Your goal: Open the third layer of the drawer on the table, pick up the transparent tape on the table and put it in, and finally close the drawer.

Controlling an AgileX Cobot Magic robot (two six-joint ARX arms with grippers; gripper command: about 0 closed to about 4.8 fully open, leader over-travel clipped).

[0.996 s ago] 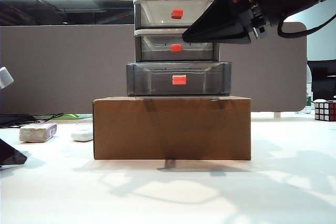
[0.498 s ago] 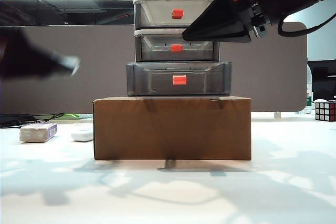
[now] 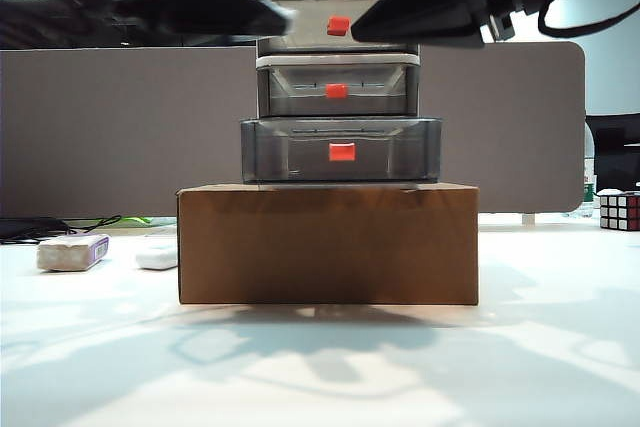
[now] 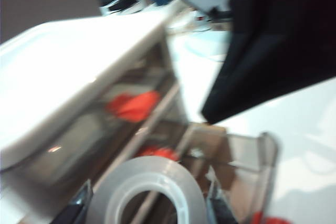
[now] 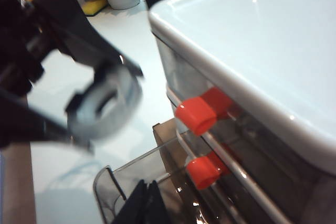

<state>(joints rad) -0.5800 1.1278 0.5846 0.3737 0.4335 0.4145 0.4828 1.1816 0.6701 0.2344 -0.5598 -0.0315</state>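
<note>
Transparent tape [image 4: 149, 192]: clear roll held between the two fingers of the left claw [image 4: 147, 203], jaws part-way open and closed on the roll's sides. In the right wrist view the roll [image 5: 105, 103] appears blurred, in the air above the pulled-out third layer [image 5: 131, 182]; it is not yet inside.

Third layer [image 3: 340, 150]: lowest smoky-grey drawer, slid out toward the exterior camera so its front stands proud of the two drawers above. Red handle [image 3: 342, 152] centred on its front. In the left wrist view its open front corner [image 4: 262, 161] lies to the right of the tape.

Drawer unit [image 3: 337, 82]: three tiers, white frame, sitting on a brown cardboard box [image 3: 328, 244] on the white bench [image 3: 320, 367]. Upper two drawers closed.

Left claw in the exterior view [image 3: 270, 19]: dark and blurred, at top-drawer height, left of the unit's upper handle.

Right claw [image 3: 365, 25]: at the same height on the right, pointing toward the unit's top drawer. In its own wrist view the finger tips [image 5: 146, 203] sit together, nothing between them; it reads as closed and empty.

Other items on the bench: purple-labelled whitish block [image 3: 72, 252] and white rounded bar [image 3: 157, 256] left of the box; a puzzle cube [image 3: 618, 211] at far right.
</note>
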